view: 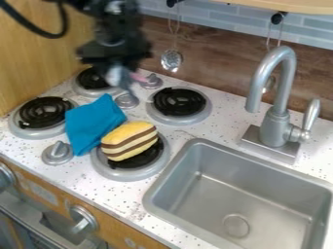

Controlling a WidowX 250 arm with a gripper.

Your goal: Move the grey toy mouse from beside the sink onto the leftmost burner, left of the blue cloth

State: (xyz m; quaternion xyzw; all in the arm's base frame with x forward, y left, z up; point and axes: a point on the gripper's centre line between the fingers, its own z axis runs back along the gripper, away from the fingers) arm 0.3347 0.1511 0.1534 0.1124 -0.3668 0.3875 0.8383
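Note:
The black gripper (pixel 118 61) hangs at the upper left, above the back left burner. A blurred grey thing (pixel 116 76) with a pink part (pixel 138 77) shows at its lower end; whether it is held cannot be told. Below, a blue cloth (pixel 94 122) lies between the left burners and the front burner, with its lower edge near a stove knob. Beside it, a yellow toy (pixel 129 134) with brown and cream stripes rests on the front burner (pixel 132 171), touching or nearly touching the cloth.
Other burners (pixel 179 105) and several knobs (pixel 57 151) surround the cloth. A metal sink (pixel 224 183) lies at the lower right, with a tall faucet (pixel 276 119) behind it. Utensils (pixel 172 60) hang along the back wall, and a wooden panel (pixel 32 63) stands at left.

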